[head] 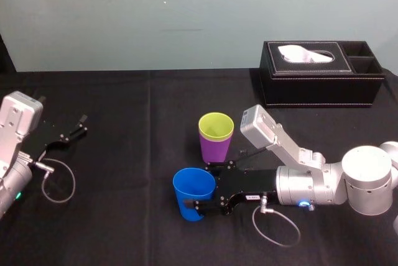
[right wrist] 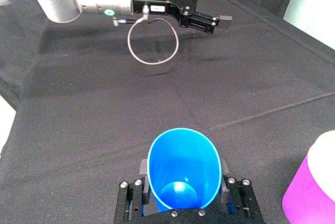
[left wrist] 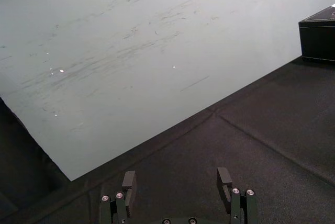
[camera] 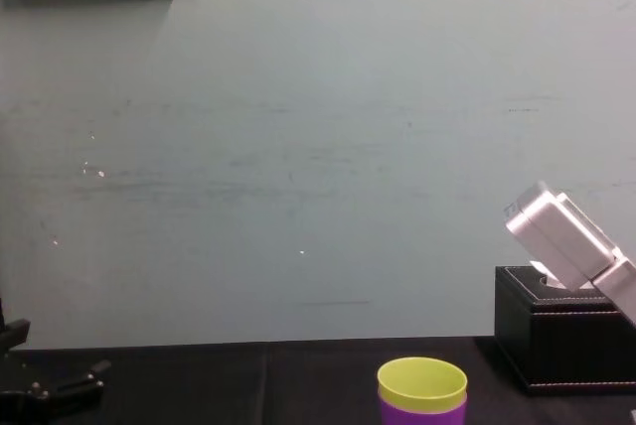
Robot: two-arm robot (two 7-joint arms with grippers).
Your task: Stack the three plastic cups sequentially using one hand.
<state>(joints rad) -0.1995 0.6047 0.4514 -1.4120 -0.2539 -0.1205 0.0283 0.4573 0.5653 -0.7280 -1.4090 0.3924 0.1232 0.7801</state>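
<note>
A blue cup (head: 193,192) stands upright on the black table, in front of the other two. My right gripper (head: 199,185) reaches in from the right and is shut on the blue cup (right wrist: 182,164), one finger on each side, squeezing its rim slightly oval. The yellow-green cup (head: 216,125) sits nested inside the purple cup (head: 214,150) just behind, also seen as the yellow-green cup (camera: 421,382) in the purple cup (camera: 422,414). The purple cup (right wrist: 312,191) stands close beside the grip. My left gripper (head: 77,128) rests open at the far left, nothing between its fingers (left wrist: 129,181).
A black tissue box (head: 320,74) with side compartments stands at the back right of the table. A loose cable loop (head: 59,182) hangs by the left wrist and another (head: 277,224) by the right. A pale wall rises behind the table's far edge.
</note>
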